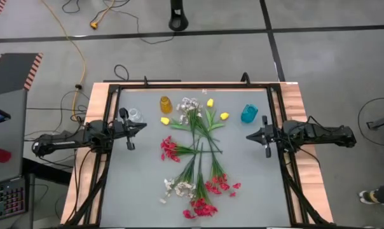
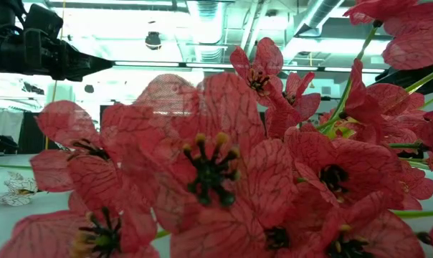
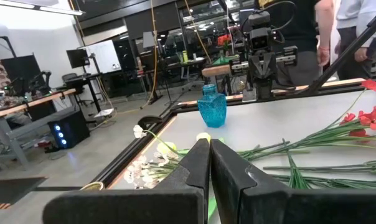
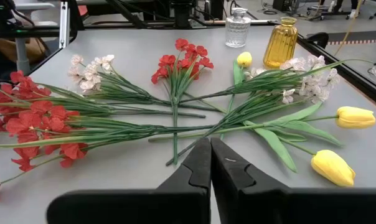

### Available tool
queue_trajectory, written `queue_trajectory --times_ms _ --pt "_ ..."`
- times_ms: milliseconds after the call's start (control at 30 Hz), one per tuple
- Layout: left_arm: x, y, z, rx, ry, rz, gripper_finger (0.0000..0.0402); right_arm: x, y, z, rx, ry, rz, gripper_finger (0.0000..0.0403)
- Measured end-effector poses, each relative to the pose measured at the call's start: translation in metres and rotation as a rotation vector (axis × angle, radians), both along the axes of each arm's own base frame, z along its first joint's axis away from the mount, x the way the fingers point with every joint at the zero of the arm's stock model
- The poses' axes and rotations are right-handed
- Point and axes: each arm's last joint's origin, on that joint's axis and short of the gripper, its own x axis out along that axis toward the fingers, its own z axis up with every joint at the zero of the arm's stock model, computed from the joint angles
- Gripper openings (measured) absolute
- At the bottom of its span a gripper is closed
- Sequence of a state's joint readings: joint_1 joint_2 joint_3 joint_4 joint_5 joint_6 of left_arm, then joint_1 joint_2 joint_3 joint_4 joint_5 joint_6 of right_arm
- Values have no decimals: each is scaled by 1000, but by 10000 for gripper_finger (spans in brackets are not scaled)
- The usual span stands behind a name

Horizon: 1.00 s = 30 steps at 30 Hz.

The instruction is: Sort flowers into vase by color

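The flowers [image 1: 195,159] lie in a loose crisscrossed heap mid-table, between both arms and just below the clear vase [image 1: 134,115], amber vase [image 1: 165,104] and blue vase [image 1: 248,114] at the far edge. They look light and floppy, plastic stems with thin fabric petals (easy to crush), so I'd pinch a bare green stem, not a blossom. Left gripper [image 1: 140,128] hovers at the left side, fingers pinched together and empty; right gripper [image 1: 250,135] mirrors it opposite, also closed on nothing.
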State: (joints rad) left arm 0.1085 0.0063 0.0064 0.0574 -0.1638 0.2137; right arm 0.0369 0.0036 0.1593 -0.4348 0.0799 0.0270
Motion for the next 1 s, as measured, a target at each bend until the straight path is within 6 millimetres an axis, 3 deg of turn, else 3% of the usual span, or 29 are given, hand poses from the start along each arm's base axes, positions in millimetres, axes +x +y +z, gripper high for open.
queue_trajectory --times_ms 867,1000 --pt "0 0 0 0 0 0 2 0 0 1 -105 -11 30 33" --pt "0 0 0 0 -1 0 2 2 0 7 59 -73 -13 33"
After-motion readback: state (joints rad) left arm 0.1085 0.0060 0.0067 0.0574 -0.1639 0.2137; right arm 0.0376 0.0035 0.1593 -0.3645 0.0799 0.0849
